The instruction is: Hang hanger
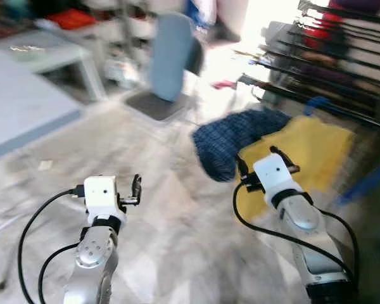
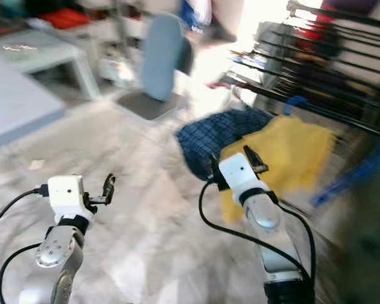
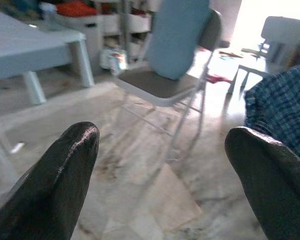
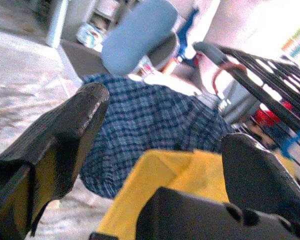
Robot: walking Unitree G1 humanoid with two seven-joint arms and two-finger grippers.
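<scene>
The head views are blurred. My left gripper (image 1: 134,189) is held low over the marble floor, open and empty; its wrist view shows two black fingers (image 3: 65,170) wide apart. My right gripper (image 1: 259,157) is open too, hovering by a blue plaid cloth (image 1: 234,139) and a yellow cloth (image 1: 304,152) hanging from a black drying rack (image 1: 329,63). In the right wrist view the fingers (image 4: 65,135) frame both cloths. A blue hook shape (image 4: 295,137) and a reddish one (image 4: 225,75) hang on the rack bars; I cannot tell whether they are hangers.
A folding chair with a blue back (image 1: 171,63) stands ahead in the middle. A white table (image 1: 50,54) is at the back left, with a grey platform (image 1: 19,107) at the far left. Shelves with clutter line the back wall.
</scene>
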